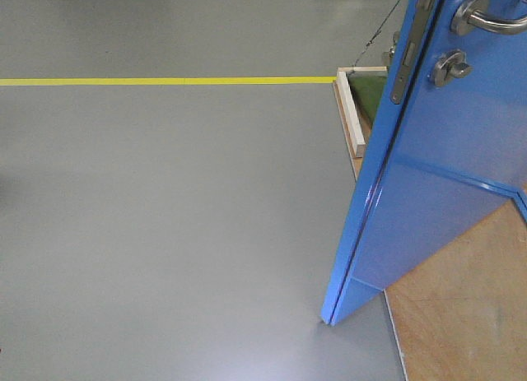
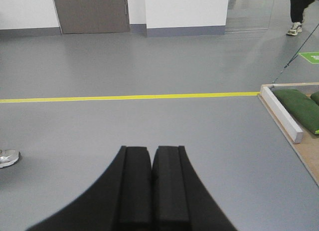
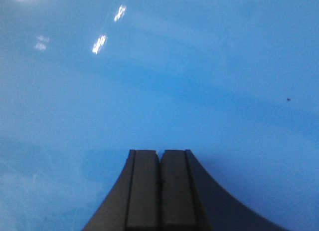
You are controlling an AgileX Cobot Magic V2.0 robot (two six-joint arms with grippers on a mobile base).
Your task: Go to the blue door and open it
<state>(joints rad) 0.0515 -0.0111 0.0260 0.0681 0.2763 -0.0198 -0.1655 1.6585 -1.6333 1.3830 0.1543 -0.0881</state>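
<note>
My left gripper [image 2: 151,155] is closed, its two black pads pressed together with nothing between them. It hangs over a smooth grey floor [image 2: 99,131]. My right gripper [image 3: 159,157] is closed the same way and holds nothing. It points straight at the blue door [image 3: 159,66], whose glossy face fills that whole view and catches a few ceiling lights. I cannot tell whether the tips touch the panel. From the front camera the blue door [image 1: 428,192] stands on the right, angled out over the floor with its thin dark edge facing the open room. Its silver lever handle [image 1: 487,17] is near the top corner, with the round thumb-turn lock [image 1: 451,67] just below. Under the door lies a plywood platform [image 1: 469,315]. A white wooden rail [image 1: 352,118] borders the far end of the platform, with a green bag [image 1: 370,93] beside it. A yellow tape line [image 1: 165,81] runs across the floor up to that rail. Beyond it, the left wrist view shows a white wall [image 2: 184,9], a grey door [image 2: 91,11] and a person's legs [image 2: 299,11] at the far right.
</note>
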